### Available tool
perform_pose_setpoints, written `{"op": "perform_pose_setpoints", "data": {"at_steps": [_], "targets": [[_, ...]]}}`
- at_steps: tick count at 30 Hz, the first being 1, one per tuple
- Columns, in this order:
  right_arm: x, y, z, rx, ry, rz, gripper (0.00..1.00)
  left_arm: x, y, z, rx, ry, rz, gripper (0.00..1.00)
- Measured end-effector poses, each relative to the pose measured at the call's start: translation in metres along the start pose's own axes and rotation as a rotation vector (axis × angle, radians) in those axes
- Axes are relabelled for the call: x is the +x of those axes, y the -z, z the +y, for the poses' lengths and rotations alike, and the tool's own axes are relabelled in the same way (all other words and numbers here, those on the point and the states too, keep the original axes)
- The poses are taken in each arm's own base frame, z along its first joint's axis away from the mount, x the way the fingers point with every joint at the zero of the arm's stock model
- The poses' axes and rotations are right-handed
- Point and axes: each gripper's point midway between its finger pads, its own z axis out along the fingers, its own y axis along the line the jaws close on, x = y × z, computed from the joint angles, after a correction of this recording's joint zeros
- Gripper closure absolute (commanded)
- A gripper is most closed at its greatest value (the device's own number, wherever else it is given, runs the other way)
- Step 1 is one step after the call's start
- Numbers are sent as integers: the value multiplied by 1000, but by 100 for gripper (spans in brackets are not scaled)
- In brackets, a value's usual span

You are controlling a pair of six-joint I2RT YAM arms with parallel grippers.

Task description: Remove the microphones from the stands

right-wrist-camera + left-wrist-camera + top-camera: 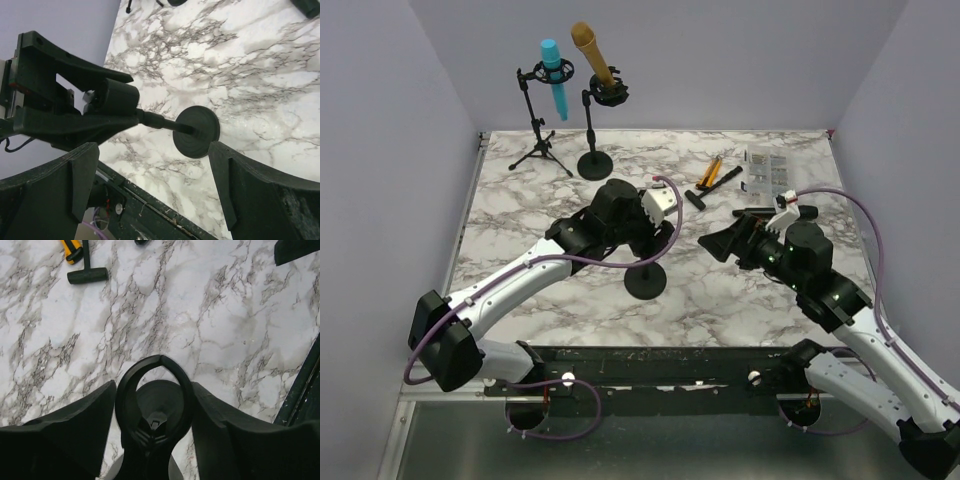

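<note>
While the left hand (154, 390) pinches the microphone stand (156, 415), the right hand (152, 147) is spread. The base (196, 131) rests on the counter (520, 210).

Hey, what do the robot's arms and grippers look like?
The left arm and right arm have white links with black joints and bases. A purple cable loops along each. The left gripper and right gripper have broad matte-black fingers.

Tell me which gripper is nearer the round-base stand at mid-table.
Left. The left gripper grips the stand at its clip ring; the right gripper hangs open to the stand's right, apart from it.
</note>
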Motion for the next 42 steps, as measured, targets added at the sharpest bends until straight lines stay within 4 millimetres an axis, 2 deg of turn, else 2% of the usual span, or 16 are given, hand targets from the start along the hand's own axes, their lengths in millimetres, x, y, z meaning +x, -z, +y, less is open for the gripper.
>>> {"op": "perform_pose_setpoints", "data": {"at_steps": [2, 4, 13, 17, 22, 24, 27, 28, 29, 31, 36, 42], "targets": [[-1, 3, -5, 23, 11, -10, 0, 1, -2, 2, -14, -7, 8, 62], [-3, 4, -10, 52, 29, -13, 0, -1, -2, 5, -33, -10, 9, 70], [-6, 11, -22, 112, 66, -35, 0, 4, 7, 26, -166, -7, 21, 89], [-4, 8, -25, 123, 71, -25, 0, 6, 18, 46, -268, -6, 26, 100], [1, 6, -30, 140, 78, -5, 0, 17, 38, 96, -437, 75, 46, 100], [1, 8, -30, 137, 78, -8, 0, 26, 54, 129, -529, 157, 50, 100], [4, 10, -33, 134, 77, -11, 0, 43, 89, 180, -690, 272, 63, 100], [6, 10, -35, 136, 77, -9, 0, 50, 107, 201, -760, 329, 70, 100], [8, 10, -36, 139, 78, -5, 0, 51, 117, 213, -797, 356, 68, 100], [10, 6, -39, 150, 79, 7, 0, 58, 147, 249, -915, 445, 64, 100], [16, -4, -45, 182, 86, 47, 0, 76, 209, 311, -1117, 617, 45, 100], [16, -6, -43, 174, 83, 53, 0, 108, 246, 359, -1258, 783, 88, 100]]}}
